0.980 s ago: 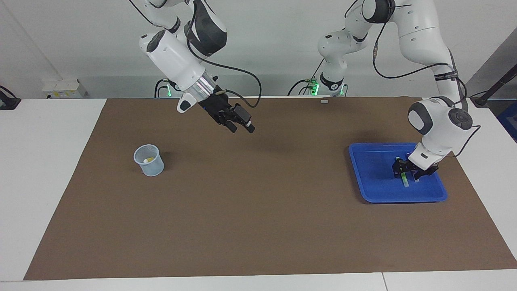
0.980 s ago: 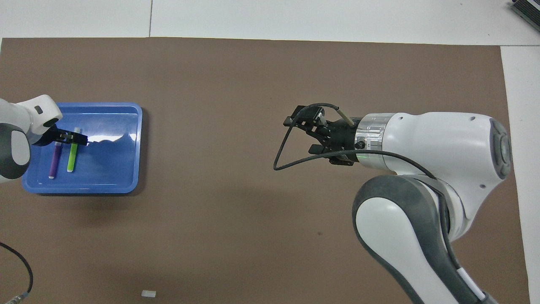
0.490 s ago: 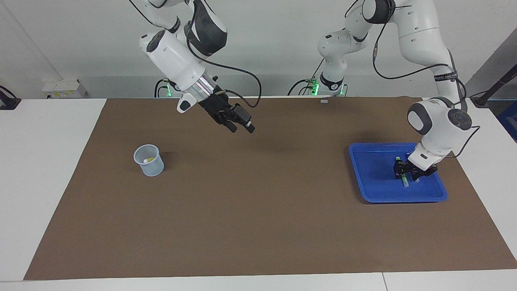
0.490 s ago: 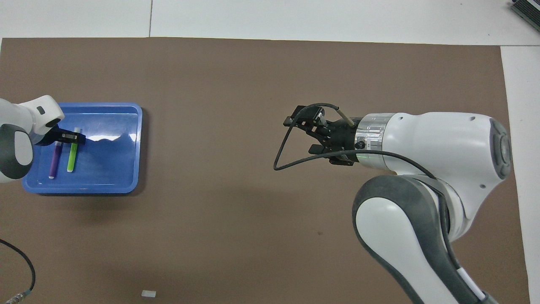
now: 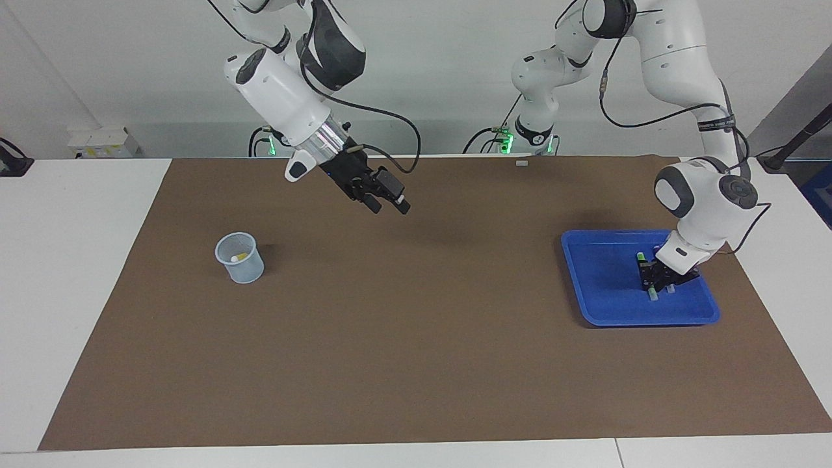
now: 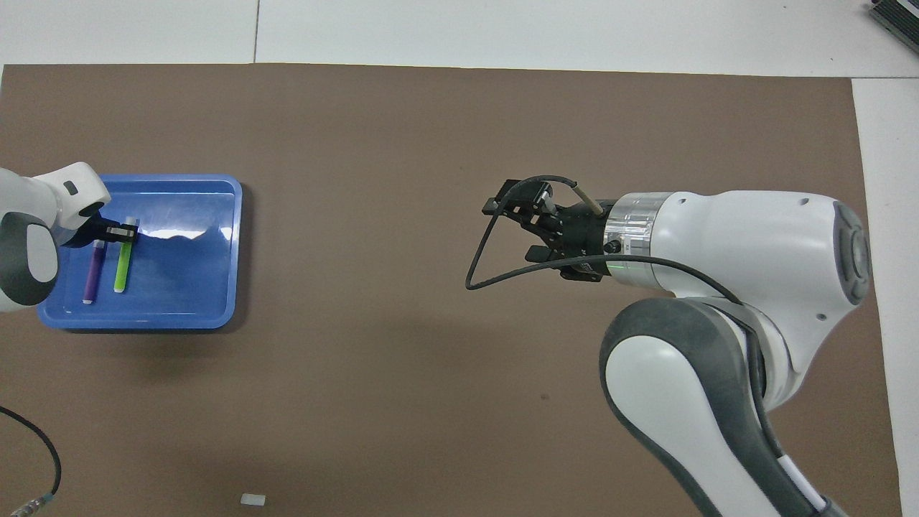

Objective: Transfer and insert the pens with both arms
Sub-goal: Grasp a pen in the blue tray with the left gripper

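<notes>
A light green pen (image 6: 122,271) and a purple pen (image 6: 91,276) lie side by side in a blue tray (image 6: 194,287) at the left arm's end of the table. My left gripper (image 6: 120,232) is low in the tray (image 5: 598,286), at the green pen's (image 5: 650,296) end that is farther from the robots. In the facing view the purple pen is mostly hidden by the gripper (image 5: 653,281). A small yellow object lies in a pale blue cup (image 5: 250,272). My right gripper (image 5: 389,207) hangs open and empty over the mat, in mid-air; it also shows in the overhead view (image 6: 513,230).
A small white block (image 5: 520,163) lies on the brown mat near the robots' edge; it also shows in the overhead view (image 6: 252,499). The right arm hides the cup in the overhead view. A black cable (image 6: 43,459) lies by the left arm's base.
My left gripper has closed most of the way at the green pen. The right arm has not moved.
</notes>
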